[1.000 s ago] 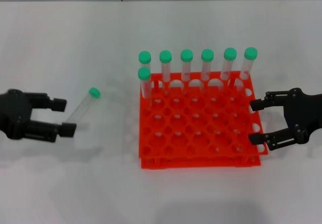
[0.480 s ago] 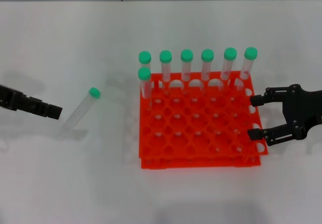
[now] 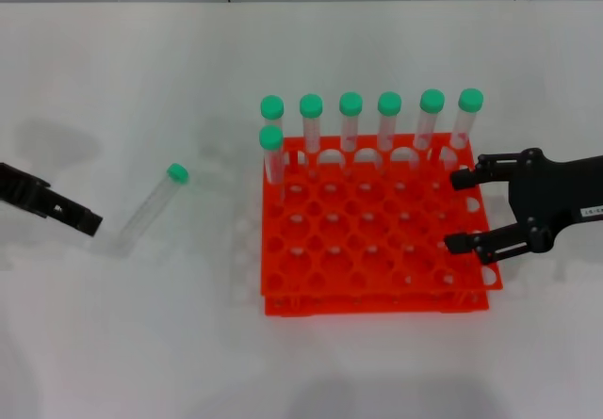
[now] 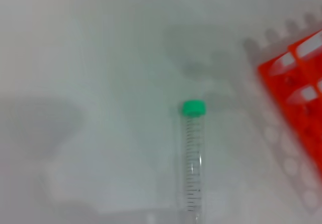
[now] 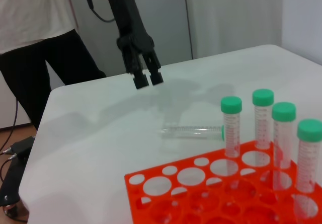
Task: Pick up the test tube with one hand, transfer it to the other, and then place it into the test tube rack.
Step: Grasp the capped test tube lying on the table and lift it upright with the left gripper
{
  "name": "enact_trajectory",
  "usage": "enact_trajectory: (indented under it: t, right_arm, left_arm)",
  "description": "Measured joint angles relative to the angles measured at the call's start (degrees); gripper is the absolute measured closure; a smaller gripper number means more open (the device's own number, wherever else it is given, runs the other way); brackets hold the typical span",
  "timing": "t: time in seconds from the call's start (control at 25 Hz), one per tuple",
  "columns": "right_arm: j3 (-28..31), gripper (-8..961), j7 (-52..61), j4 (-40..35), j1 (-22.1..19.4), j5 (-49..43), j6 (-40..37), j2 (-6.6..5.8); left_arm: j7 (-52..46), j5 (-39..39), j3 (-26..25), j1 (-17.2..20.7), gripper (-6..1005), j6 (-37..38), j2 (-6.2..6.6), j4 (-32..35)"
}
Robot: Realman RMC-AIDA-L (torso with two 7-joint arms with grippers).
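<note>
The test tube [image 3: 149, 204] lies on the white table left of the rack, green cap pointing to the rack's far side. It also shows in the left wrist view [image 4: 192, 158] and the right wrist view [image 5: 193, 131]. My left gripper [image 3: 88, 220] hangs above the table, left of the tube's bottom end and apart from it; its fingers [image 5: 140, 80] stand wide apart and empty. My right gripper [image 3: 459, 212], with the white label, is open and empty over the right edge of the orange-red rack [image 3: 377, 297].
Several green-capped tubes [image 3: 389, 122] stand in the rack's back row, and one more [image 3: 271, 155] at the left of the second row. A person in dark trousers [image 5: 45, 48] stands beyond the table's far end.
My left gripper has turned onto its edge and drawn back to the left, away from the tube. My right gripper has moved left over the rack's right edge. The tube has not moved.
</note>
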Motion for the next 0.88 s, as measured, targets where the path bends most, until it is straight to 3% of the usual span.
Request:
enact_trajectory:
  t: [0.24,0.88]
  right_arm:
    - [-0.16,84,-0.06,-0.02,0.05,-0.03,0.10,0.28]
    - [-0.16,84,-0.07,-0.03,0.10,-0.03,-0.26,0.84]
  left_arm:
    - [-1.67,2.40,5.22,-1.69,138,-4.58,-0.87,-4.16]
    - [-2.71,7.59,8.28,-4.03,195,-12.41,-3.65,-8.81]
